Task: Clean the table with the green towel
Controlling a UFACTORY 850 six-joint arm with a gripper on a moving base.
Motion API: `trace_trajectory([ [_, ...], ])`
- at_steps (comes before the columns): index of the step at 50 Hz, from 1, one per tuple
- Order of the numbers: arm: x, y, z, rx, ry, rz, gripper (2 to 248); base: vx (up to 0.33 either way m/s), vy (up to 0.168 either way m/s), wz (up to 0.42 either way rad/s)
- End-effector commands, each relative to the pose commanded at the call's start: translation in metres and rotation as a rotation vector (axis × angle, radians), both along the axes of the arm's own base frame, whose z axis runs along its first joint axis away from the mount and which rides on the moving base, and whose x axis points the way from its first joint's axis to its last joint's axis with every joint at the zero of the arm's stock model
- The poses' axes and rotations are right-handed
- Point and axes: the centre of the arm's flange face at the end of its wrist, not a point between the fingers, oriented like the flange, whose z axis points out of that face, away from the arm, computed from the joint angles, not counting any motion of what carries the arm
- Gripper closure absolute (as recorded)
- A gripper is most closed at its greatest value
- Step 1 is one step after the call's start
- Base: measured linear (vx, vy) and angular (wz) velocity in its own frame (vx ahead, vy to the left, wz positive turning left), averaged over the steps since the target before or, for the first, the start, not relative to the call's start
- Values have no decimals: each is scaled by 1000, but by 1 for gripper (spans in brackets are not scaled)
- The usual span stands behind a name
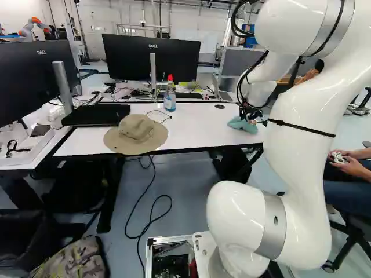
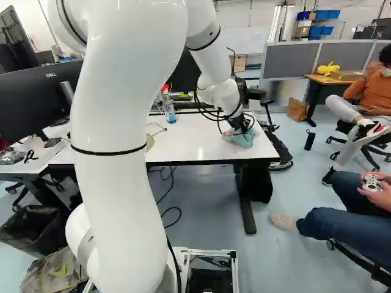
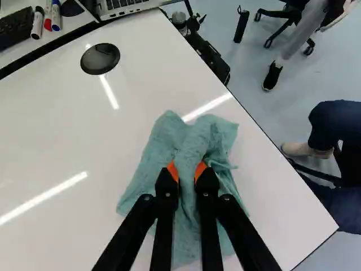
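Counted in the left base view: two monitors — one at the left edge, one upper middle — plus one brimmed hat and one red-topped bottle near the centre. The wrist view has three markers, one round black disc and one green towel. Right base view: one yellow toy, upper right, and one black flask below it.
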Motion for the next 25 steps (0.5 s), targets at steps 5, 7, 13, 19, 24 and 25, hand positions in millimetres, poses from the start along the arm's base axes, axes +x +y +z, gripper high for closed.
trace_trajectory([
  [5, -2, 2, 6, 0, 0, 1, 203, 0, 0, 0],
  [7, -3, 3, 8, 1, 2, 2, 203, 0, 0, 0],
  [13, -7, 7, 14, 7, 9, 4, 203, 0, 0, 0],
  [19, -10, 11, 21, 16, 22, 6, 203, 0, 0, 0],
  [24, -14, 14, 26, 26, 33, 5, 203, 0, 0, 0],
  [25, -14, 14, 27, 27, 35, 5, 203, 0, 0, 0],
])
